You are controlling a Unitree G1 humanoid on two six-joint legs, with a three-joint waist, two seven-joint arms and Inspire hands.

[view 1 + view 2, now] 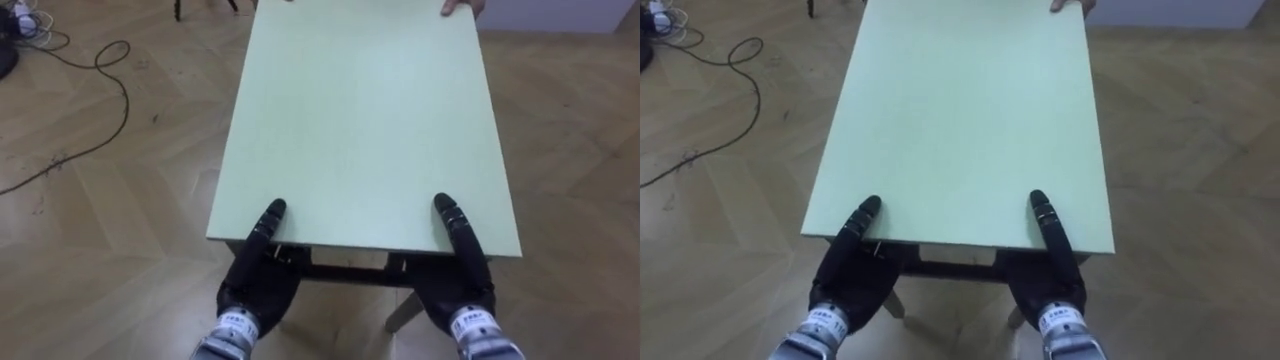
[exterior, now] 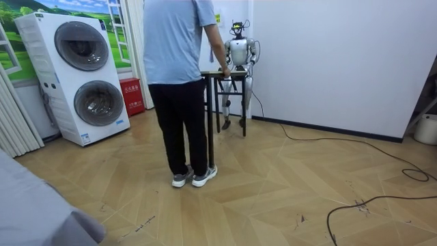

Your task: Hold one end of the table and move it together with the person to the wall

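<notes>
One pale green tabletop (image 1: pixel 360 130) lies between the robot and a person (image 2: pixel 177 61), near a white wall. The left hand (image 1: pixel 262 275) and the right hand (image 1: pixel 455 285) each clamp its near edge, thumb on top and palm below. The person's hand (image 1: pixel 460 8) rests on the far edge. A dark cable (image 1: pixel 100 60) loops over the wooden floor (image 1: pixel 80 220).
</notes>
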